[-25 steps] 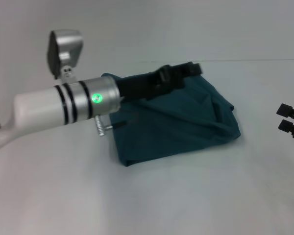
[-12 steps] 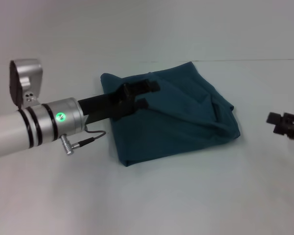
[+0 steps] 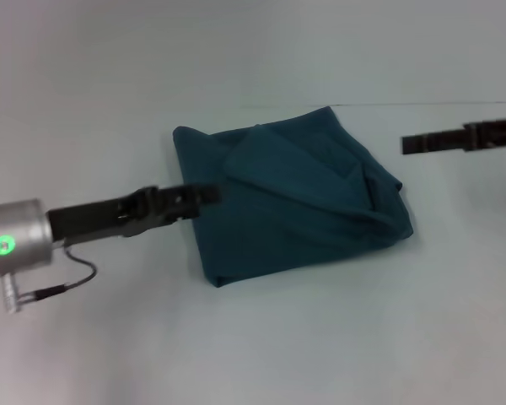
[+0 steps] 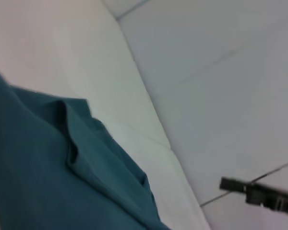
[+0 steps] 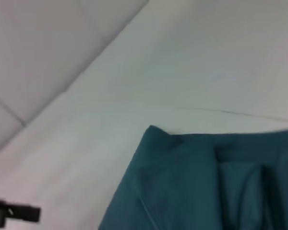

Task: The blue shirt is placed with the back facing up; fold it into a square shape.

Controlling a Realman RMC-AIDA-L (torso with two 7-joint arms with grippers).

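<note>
The shirt (image 3: 295, 202) is lying folded into a rough, bunched square in the middle of the white table (image 3: 320, 337), plain side up, with no lettering to be seen. Its near and left edges are lying fairly straight, while the right side is being humped up by a thick ridge of loose folds, and a flap is lying slantwise across the far half.

The left gripper (image 3: 204, 196) is being held low at the shirt's left edge, its tips just over the cloth's border; whether the jaws are open or closed cannot be told, and no cloth is seen being held. The right gripper (image 3: 417, 144) is being held level in the air off the shirt's far right corner, apart from the cloth; its jaws cannot be read either.

Judged from the present lie, the fold is nearly done but is not yet being shown as a clean square. The main risk is being posed by the raised ridge on the right: if it is being left unpressed, the layers could spring open and the shape could be lost. A second risk is being posed by the left gripper's nearness to the edge, since a fingertip snagged in the hem could drag the top layer and undo the fold. Any push from the right could bunch the cloth further.
</note>
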